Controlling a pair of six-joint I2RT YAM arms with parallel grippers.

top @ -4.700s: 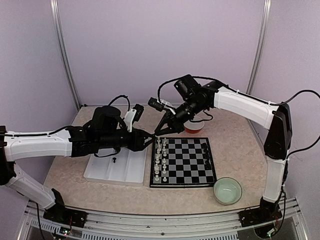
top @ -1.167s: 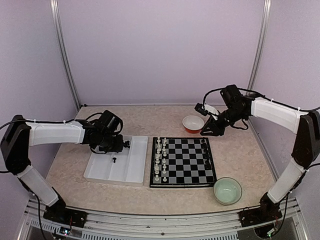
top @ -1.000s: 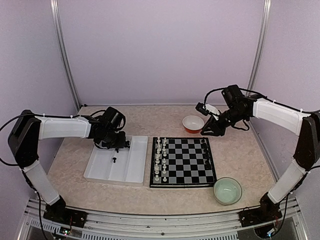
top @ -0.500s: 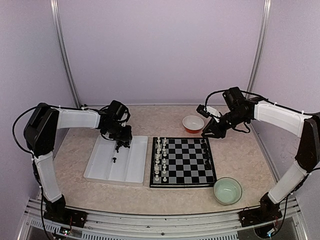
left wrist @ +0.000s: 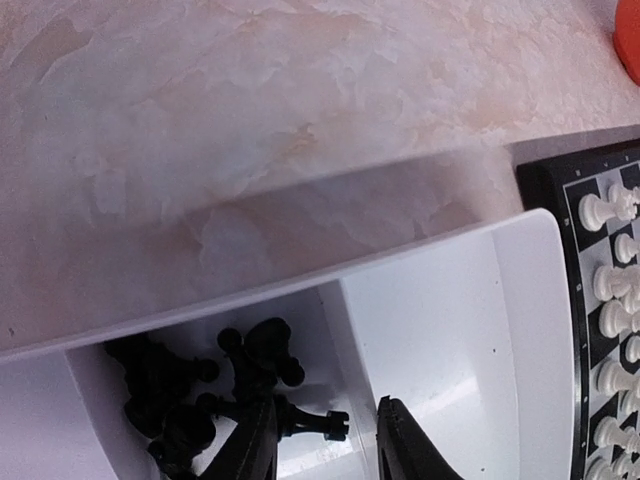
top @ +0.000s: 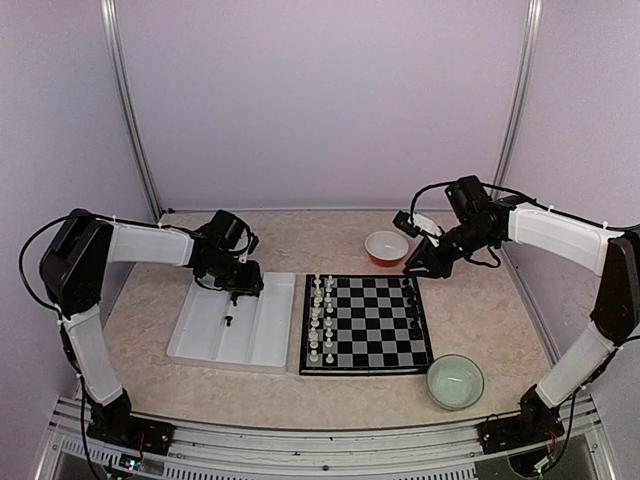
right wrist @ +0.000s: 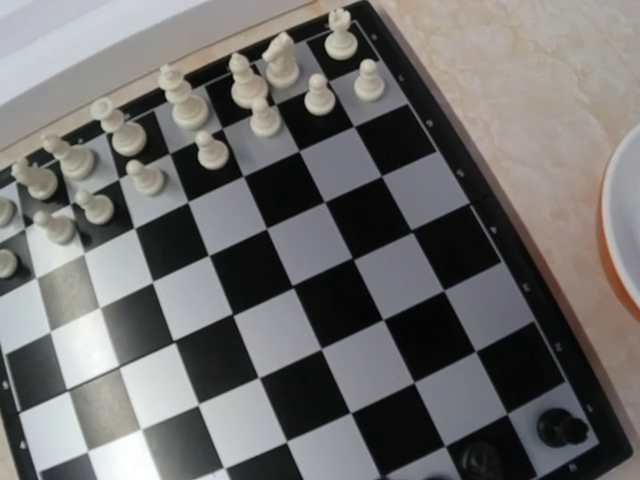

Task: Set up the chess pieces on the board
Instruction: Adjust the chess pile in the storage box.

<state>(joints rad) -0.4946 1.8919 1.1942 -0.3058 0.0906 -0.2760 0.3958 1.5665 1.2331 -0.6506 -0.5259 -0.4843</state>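
Left pincer (left wrist: 326, 412) — jaws slightly apart

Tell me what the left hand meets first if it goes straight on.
Probably the black piece lying on its side just ahead of the left hand, at the edge of the pile in the tray; depth is unclear.

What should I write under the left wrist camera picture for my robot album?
Left gripper hovers open over black chess pieces heaped in a white tray, beside the board.
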